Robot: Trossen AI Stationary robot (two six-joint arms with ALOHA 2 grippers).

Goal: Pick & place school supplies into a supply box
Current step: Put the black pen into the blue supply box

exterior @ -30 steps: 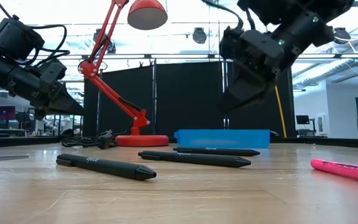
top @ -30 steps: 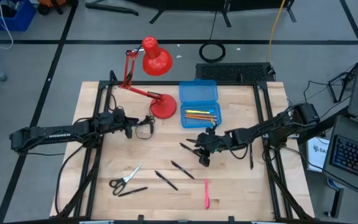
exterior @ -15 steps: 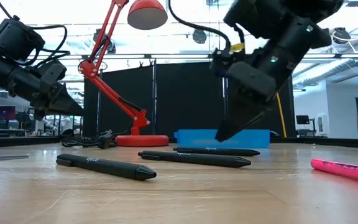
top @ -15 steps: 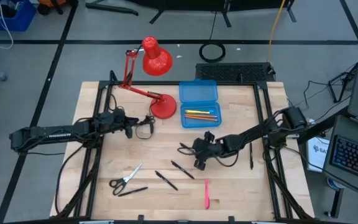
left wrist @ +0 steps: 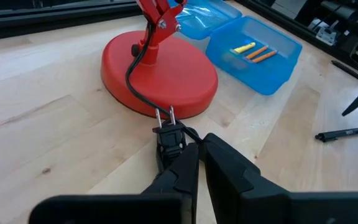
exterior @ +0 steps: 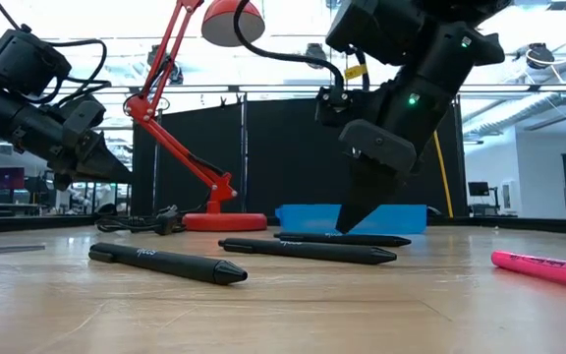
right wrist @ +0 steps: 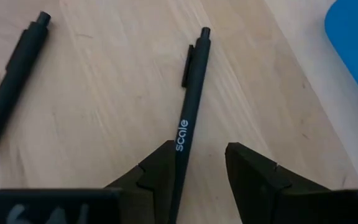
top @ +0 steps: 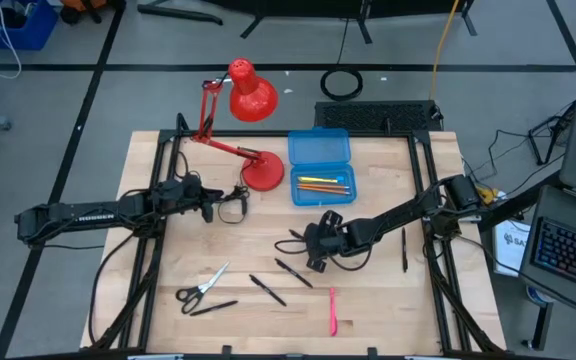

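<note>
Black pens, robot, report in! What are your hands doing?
Right hand open, low over one black pen. Left hand shut, waiting by the lamp base. Blue box open. Nothing in the way.

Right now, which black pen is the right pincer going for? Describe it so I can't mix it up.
Start at the blue supply box and come toward the table's front. The first black pen you meet is it, just left of the right pincer. Unlike the two pens farther forward, it lies between the open pincer's fingertips.
</note>
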